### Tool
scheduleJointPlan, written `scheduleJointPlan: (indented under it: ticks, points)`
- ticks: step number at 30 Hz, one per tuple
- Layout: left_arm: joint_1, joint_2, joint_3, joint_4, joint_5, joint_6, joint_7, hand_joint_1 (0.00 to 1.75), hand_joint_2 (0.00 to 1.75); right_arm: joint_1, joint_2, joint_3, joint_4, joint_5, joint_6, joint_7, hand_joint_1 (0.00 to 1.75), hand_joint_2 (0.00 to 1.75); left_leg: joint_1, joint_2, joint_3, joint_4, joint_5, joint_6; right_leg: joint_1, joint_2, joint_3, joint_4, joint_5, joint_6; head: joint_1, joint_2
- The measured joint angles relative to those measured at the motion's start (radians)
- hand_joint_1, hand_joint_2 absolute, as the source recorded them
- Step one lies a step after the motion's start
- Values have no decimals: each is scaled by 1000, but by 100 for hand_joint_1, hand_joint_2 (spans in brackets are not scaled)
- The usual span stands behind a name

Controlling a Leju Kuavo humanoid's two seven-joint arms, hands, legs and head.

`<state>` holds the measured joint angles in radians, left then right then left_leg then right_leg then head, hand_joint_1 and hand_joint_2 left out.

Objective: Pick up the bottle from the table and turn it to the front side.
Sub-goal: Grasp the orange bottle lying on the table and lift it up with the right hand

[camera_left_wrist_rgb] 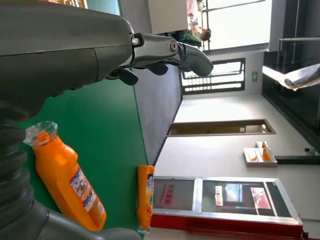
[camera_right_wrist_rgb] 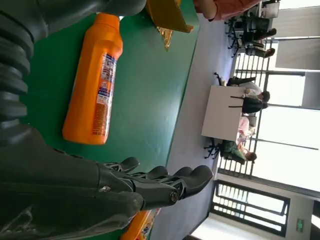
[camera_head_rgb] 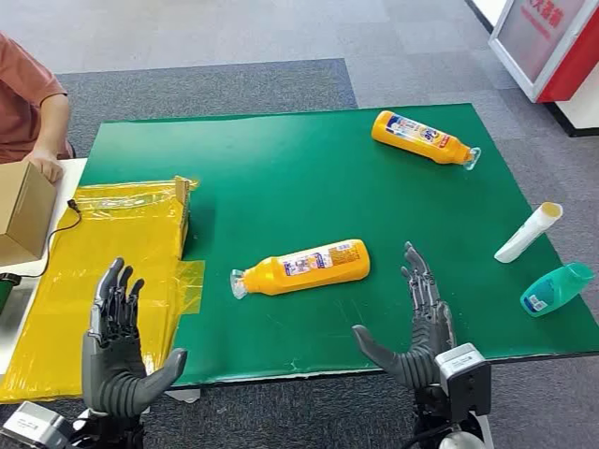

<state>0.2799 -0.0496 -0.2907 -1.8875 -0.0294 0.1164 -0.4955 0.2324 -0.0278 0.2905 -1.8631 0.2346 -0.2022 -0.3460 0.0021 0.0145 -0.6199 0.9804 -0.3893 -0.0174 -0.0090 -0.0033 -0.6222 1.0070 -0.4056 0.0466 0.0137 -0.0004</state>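
Note:
An orange bottle [camera_head_rgb: 303, 267] lies on its side in the middle of the green table mat [camera_head_rgb: 297, 178], clear cap pointing left, its fine-print label facing up. The same orange bottle [camera_left_wrist_rgb: 68, 182] shows in the left wrist view and, as the orange bottle [camera_right_wrist_rgb: 94, 80], in the right wrist view. A second orange bottle [camera_head_rgb: 424, 137] lies at the far right of the mat. My left hand [camera_head_rgb: 116, 341] hovers open at the table's front left. My right hand [camera_head_rgb: 416, 323] is open too, just right of and in front of the near bottle, touching nothing.
A yellow plastic sheet [camera_head_rgb: 84, 281] with a small box [camera_head_rgb: 182, 213] covers the table's left side. A person in a red top [camera_head_rgb: 28, 103] sits at the far left by a cardboard box [camera_head_rgb: 21, 210]. A white tube [camera_head_rgb: 528, 231] and a green bottle [camera_head_rgb: 557, 288] lie at the right edge.

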Motion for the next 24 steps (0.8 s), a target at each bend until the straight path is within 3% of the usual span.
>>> scheduleJointPlan:
  ticks: [13, 16, 20, 24]
  points:
    - [0, 7, 0, 0, -19, -2, 15, 0, 175, 4, 0, 0, 2, 11, -27, -11, 0, 175, 0, 0, 0, 0, 0, 0, 0, 0, 0, 0, 0, 0, 0, 0]
    - [2, 7, 1, 0, -20, -5, 18, 0, 175, 5, 0, 0, 2, 157, -86, 53, 0, 175, 0, 0, 0, 0, 0, 0, 0, 0, 0, 0, 0, 0, 0, 0]
    - [13, 0, 2, -12, -44, -2, 38, 0, 175, -2, -1, 0, 4, 505, -160, 231, 0, 175, 0, 0, 0, 0, 0, 0, 0, 0, 0, 0, 0, 0, 0, 0]
    - [11, -3, 7, -24, -68, 19, 85, 0, 175, -53, -5, 0, 44, 612, -118, 319, 0, 175, 0, 0, 0, 0, 0, 0, 0, 0, 0, 0, 0, 0, 0, 0]
